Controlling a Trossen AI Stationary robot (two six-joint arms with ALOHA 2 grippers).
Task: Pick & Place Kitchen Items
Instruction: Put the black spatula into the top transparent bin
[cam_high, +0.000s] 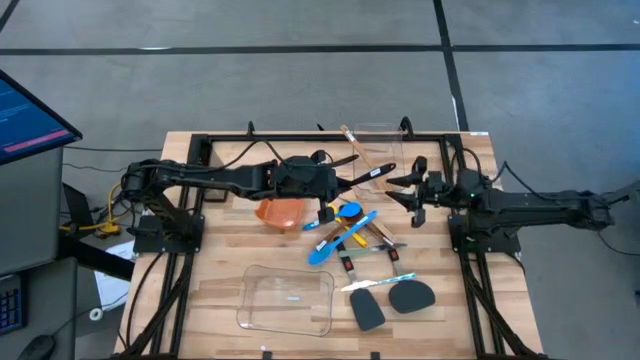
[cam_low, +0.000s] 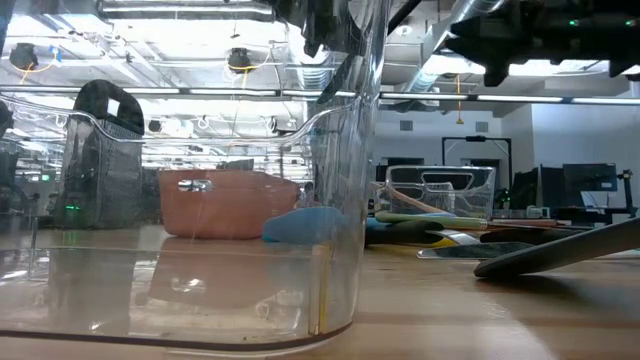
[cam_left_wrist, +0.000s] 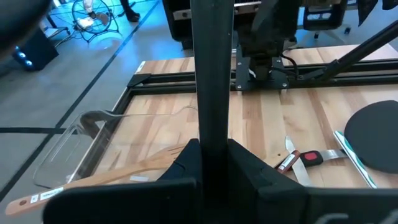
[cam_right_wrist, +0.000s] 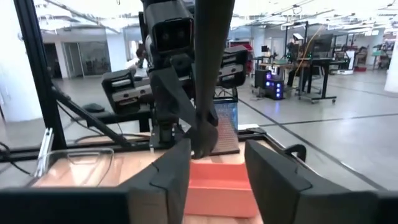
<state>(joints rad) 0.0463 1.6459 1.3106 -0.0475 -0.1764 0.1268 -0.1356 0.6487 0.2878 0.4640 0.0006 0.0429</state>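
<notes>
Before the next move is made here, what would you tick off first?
1. Left gripper shut on the dark tool: ok.
2. Right gripper fingers open: ok.
3. Tool's tip clear of the right fingers: cannot tell.
4. Orange bin uncovered, close to the left gripper: ok.
5. Table cleared of utensils: not ok; blue spoon and black spatulas lie there.

Pale wood table (cam_high: 220, 290), glossy clear container (cam_high: 288, 300)

Orange bin (cam_high: 281, 213), blue spoon (cam_high: 330, 245), two black spatulas (cam_high: 411, 296).
</notes>
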